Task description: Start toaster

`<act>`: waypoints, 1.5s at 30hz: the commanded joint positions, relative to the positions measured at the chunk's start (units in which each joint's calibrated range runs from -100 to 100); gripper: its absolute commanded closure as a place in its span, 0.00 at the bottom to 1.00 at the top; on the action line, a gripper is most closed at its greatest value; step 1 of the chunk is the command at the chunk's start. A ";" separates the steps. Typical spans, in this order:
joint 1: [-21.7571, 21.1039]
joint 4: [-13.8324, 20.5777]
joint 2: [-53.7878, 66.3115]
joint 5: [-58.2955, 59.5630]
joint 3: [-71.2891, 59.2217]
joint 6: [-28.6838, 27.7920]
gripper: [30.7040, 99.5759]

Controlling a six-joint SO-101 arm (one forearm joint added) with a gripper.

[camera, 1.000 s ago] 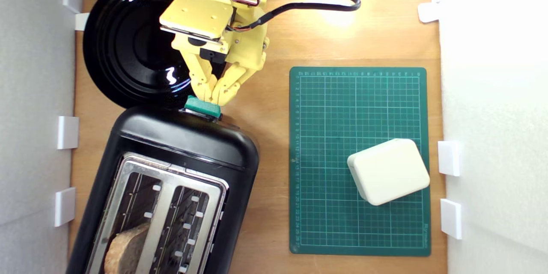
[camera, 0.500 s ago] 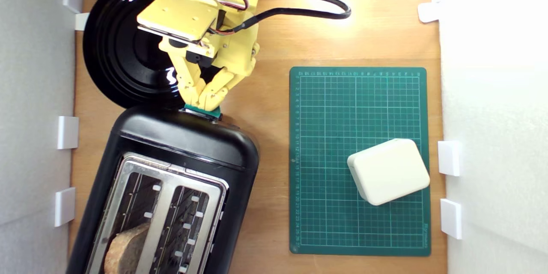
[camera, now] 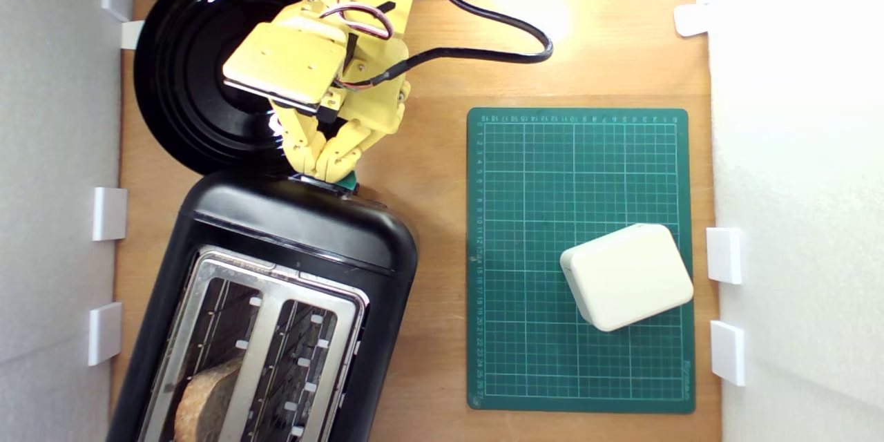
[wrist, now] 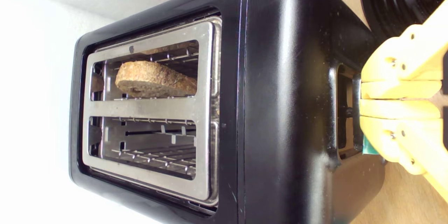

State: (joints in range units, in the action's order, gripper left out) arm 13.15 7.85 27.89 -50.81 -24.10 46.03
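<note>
Exterior view, looking straight down: the yellow arm comes in over the black plate [camera: 186, 62] and its jaws [camera: 326, 167] sit pressed together, no gap between them, right on top of the teal lever knob [camera: 347, 181] at the end of the toaster [camera: 304, 235]. Only a sliver of the knob peeks out from under the tips. The toaster lies directly beyond the jaws, slanting off toward the bottom edge of the exterior view, where its far end is cut off. A slice of bread [camera: 202, 400] sits in one slot, partly out of frame.

Off to the exterior view's right of the jaws, well apart, a cream rounded box [camera: 626, 276] rests on a green cutting mat [camera: 539, 152] on the wooden desk [camera: 442, 83]; the wrist view shows neither of them.

The wrist view shows the lever slot [wrist: 344, 112] in the toaster's end face, with the closed jaws [wrist: 364, 98] hard against it and a small teal corner [wrist: 368, 148] showing beside them. It also shows the bread [wrist: 154, 78] sitting in its slot and the second slot with bare wires. I cannot make out how far down the slot the lever stands, since the jaws cover most of it.
</note>
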 commanded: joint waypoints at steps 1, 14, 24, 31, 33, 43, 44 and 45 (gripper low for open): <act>0.66 0.03 -2.32 0.83 2.42 0.34 0.99; 0.66 0.13 -6.32 1.00 -2.76 0.24 0.99; 1.61 0.13 -6.65 11.11 -14.75 -0.02 0.99; 1.69 0.13 -6.99 13.76 -18.75 -0.02 0.99; 1.69 0.13 -6.99 17.36 -21.84 -0.02 0.99; 1.53 0.13 -9.57 19.84 -25.20 -0.02 0.99; 1.53 0.13 -10.40 19.84 -25.20 -0.02 0.99; 1.45 0.13 -11.23 20.19 -25.11 -0.08 0.99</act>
State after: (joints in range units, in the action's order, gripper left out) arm 14.51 8.14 21.05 -31.57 -48.38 46.03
